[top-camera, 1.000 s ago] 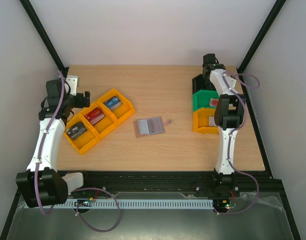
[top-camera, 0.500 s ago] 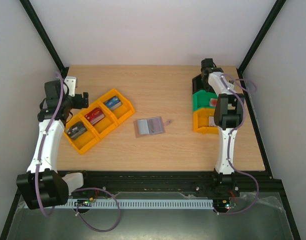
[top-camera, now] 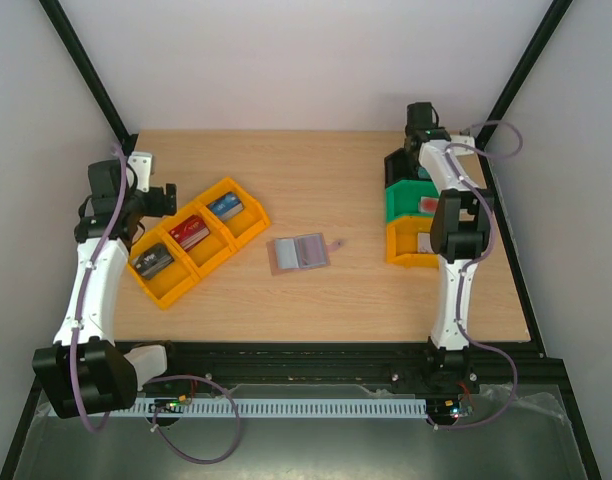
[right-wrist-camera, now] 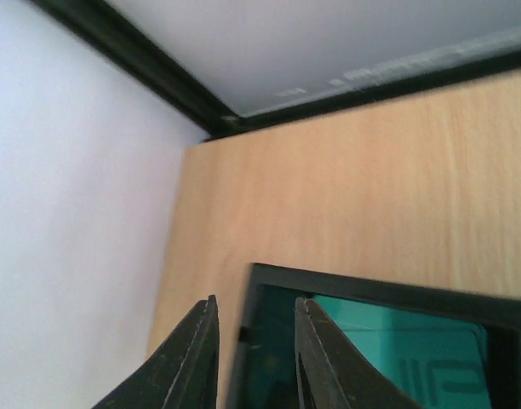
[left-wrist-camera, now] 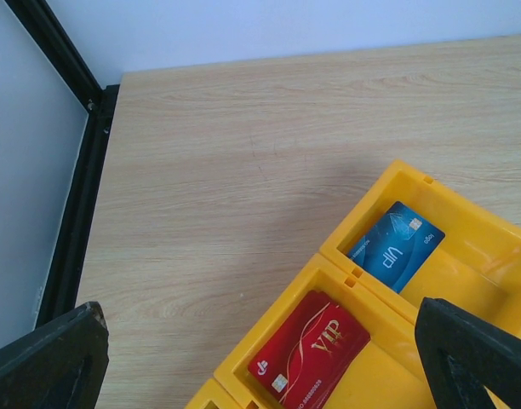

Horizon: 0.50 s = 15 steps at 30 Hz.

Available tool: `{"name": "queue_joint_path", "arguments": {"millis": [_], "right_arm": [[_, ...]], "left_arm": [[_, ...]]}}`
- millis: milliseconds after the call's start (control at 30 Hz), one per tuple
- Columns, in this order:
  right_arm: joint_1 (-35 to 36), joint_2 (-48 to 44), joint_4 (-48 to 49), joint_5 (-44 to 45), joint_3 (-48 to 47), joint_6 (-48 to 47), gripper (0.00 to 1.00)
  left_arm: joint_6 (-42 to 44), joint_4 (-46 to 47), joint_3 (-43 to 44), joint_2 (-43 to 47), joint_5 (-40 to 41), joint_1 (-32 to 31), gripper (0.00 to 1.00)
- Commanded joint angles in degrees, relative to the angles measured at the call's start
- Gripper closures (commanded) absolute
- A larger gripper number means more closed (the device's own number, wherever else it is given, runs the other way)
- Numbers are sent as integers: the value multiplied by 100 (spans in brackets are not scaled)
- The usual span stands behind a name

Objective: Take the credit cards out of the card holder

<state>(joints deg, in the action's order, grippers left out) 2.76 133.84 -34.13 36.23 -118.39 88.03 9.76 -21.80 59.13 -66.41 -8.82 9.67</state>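
The card holder (top-camera: 299,252) lies open on the table's middle, pale blue-grey inside up, with no card showing on it. A blue card (left-wrist-camera: 395,245) and a red VIP card (left-wrist-camera: 312,349) lie in separate compartments of the yellow three-part bin (top-camera: 198,240); a dark grey card (top-camera: 152,260) lies in its third compartment. A teal card (right-wrist-camera: 397,345) lies in the black bin (right-wrist-camera: 269,281). My left gripper (left-wrist-camera: 259,341) is wide open and empty above the yellow bin's far edge. My right gripper (right-wrist-camera: 252,358) is open and empty over the black bin's corner.
The black bin (top-camera: 401,165), a green bin (top-camera: 404,205) with a whitish-red card (top-camera: 427,203) in it, and a yellow bin (top-camera: 408,245) stand in a row at the right. The back wall and black frame post (right-wrist-camera: 158,77) are close behind my right gripper.
My right wrist has shifted slightly at the back over the black bin, and its cable has swung. The left arm, the card holder and the other cards have not moved, but the teal card has gone into the black bin.
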Motion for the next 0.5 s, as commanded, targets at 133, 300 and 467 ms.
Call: {"name": "queue_joint_path", "arguments": {"millis": [133,300,467], "right_arm": [[-171,-846,798,-2407,-523,-5423,76],[-171,-784,-472,-4056,-1036,-6911,72],[-171,-538,-1366,-4826,-979,-7264,77]], "left_arm": [[182,-165,385,-74,-112,35,1],[212,-443,428,-56,-210,35,1],[200,-587,482,-144,-349,-27,1]]}}
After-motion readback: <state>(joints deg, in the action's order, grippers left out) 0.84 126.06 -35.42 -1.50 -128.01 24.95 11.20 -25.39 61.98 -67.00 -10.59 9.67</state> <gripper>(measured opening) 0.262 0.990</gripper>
